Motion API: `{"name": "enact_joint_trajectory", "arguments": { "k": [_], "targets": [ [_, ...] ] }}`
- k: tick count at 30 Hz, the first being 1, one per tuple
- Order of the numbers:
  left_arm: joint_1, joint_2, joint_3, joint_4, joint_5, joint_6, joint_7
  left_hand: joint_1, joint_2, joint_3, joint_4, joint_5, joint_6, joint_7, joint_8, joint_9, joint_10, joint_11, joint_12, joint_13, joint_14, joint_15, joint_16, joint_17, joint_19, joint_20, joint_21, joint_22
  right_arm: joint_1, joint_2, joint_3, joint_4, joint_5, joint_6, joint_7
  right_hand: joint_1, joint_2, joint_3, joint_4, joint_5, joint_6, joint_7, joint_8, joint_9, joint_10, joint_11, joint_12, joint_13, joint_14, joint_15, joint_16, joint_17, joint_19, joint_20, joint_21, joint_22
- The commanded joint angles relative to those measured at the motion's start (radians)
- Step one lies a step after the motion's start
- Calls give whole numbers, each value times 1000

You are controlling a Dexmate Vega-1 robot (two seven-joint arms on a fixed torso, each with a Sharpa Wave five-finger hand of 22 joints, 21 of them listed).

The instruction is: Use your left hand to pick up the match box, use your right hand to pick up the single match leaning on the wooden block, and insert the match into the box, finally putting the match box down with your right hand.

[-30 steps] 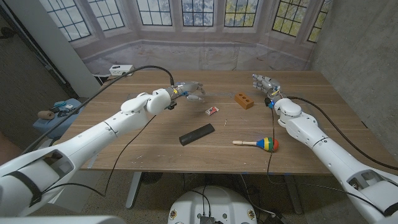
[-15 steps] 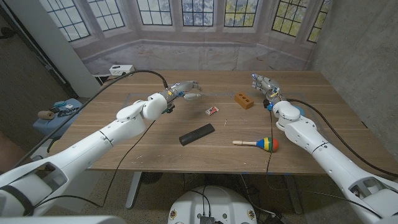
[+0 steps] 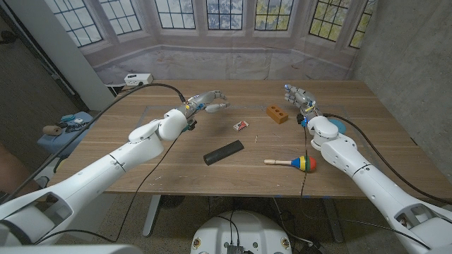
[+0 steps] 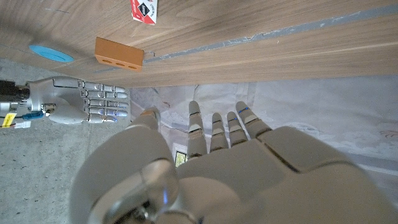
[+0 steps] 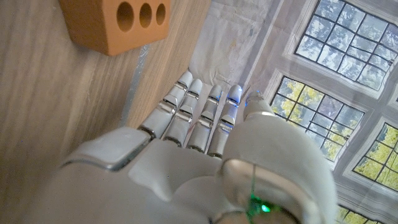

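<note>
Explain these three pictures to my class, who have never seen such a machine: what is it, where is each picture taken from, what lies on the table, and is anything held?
It is a robot with two white arms, each ending in a hand. The wide picture looks down from its head; the other two come from cameras on its wrists. On the wooden table lie a match box, an orange block with holes, a black bar and a colourful maraca. A thin match is too small to make out surely. The left hand and right hand hold nothing, fingers extended.
</note>
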Motion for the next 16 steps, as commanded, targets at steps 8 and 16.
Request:
{"name": "enact_joint_trajectory", "arguments": {
  "k": [8,16],
  "targets": [
    [13,-43,-53,111,-176,-79,67,-21,6,9,21,-5,-3,0,5,-6,11,1,7,3,9,6,6,3,9,-3,6,3,17,64,-24,42,-17,2,-51,-8,0,9,8,2,-5,-1,1,0,-3,1,-3,0,-6,-110,-6,-1,-11,-44,-5,2],
    [24,-93,-60,150,-223,-71,145,-32,5,15,31,-8,-4,4,7,-11,14,4,8,3,12,8,6,3,9,-2,7,3,79,103,-47,172,-20,52,10,-8,-1,14,8,3,-4,-1,2,0,-4,3,-2,0,-5,-109,-8,-5,-11,-44,-4,2]
  ]
}}
